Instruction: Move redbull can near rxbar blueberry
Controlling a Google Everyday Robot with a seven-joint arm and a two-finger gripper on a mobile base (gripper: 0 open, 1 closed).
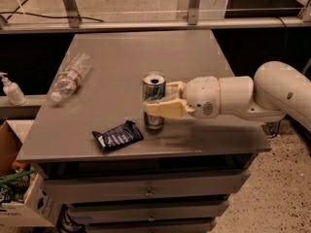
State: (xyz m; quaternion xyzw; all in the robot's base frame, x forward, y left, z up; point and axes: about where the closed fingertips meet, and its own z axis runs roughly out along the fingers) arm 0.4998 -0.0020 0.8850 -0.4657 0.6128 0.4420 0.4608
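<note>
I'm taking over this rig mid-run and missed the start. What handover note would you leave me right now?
Gripper: shut on the redbull can, reaching in from the right.
Redbull can: upright near the front of the table, just right of the rxbar blueberry, not touching it.
Done: can grasped, already close to the bar.
Left: probably release the can and pull the arm clear.

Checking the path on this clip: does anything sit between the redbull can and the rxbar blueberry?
Nothing visible. The gripper grips the redbull can, and only bare table lies between it and the rxbar blueberry at front left.
</note>
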